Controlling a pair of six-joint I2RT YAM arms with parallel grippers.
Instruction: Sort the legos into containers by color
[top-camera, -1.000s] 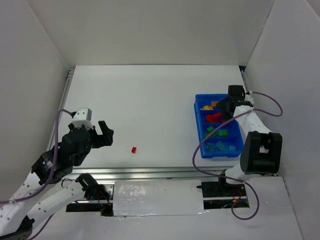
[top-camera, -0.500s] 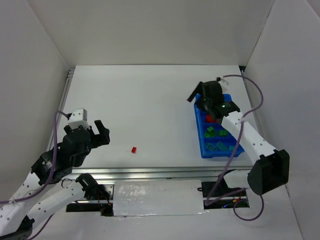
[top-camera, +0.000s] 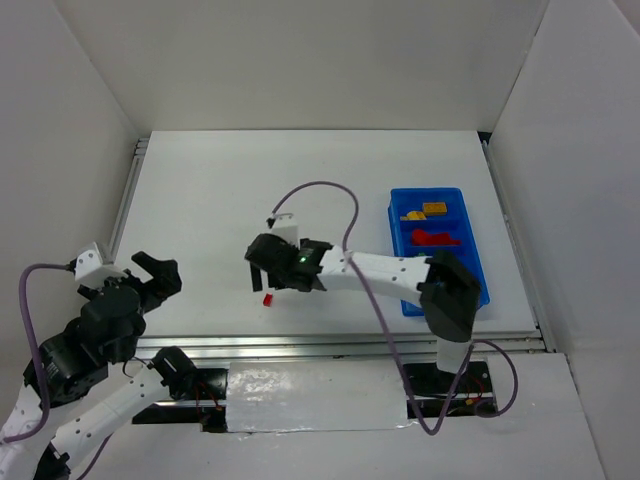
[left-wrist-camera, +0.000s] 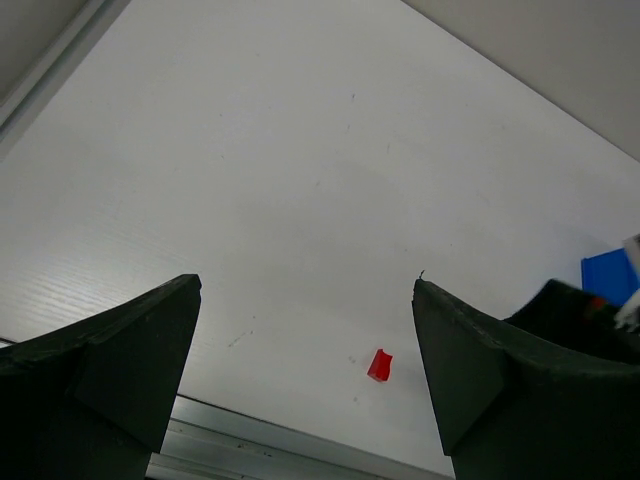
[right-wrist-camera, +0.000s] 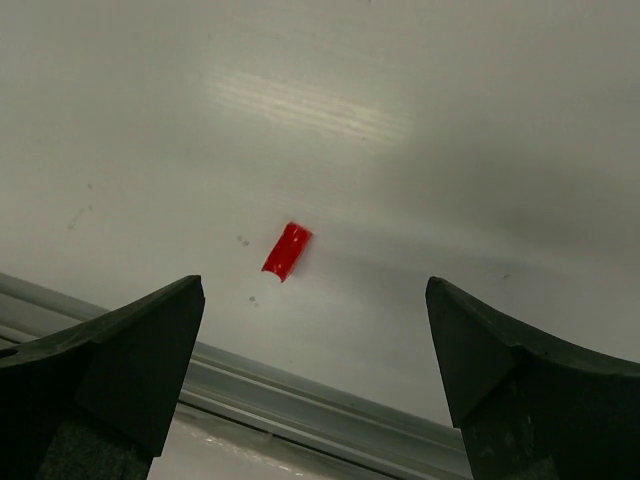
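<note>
If counting: one tiny, glossy red lego (right-wrist-camera: 287, 251) just ahead of right gripper (right-wrist-camera: 314, 288), spread wide; left gripper (left-wrist-camera: 307, 283) likewise spread, farther off.

White table (top-camera: 300, 190), matte, evenly lit, boxed in by plain white back wall (top-camera: 300, 60), left wall (top-camera: 50, 150) and right wall (top-camera: 580, 150); aluminium rail (top-camera: 330, 345) along its near edge, crinkled silver sheet (top-camera: 310, 395) nearer still.

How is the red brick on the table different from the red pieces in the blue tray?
The red brick lies alone on the bare table; the red pieces sit together in the blue tray, second compartment from the far end. The open right fingers hover over the red brick; nothing hovers over the red pieces. Both are red.
</note>
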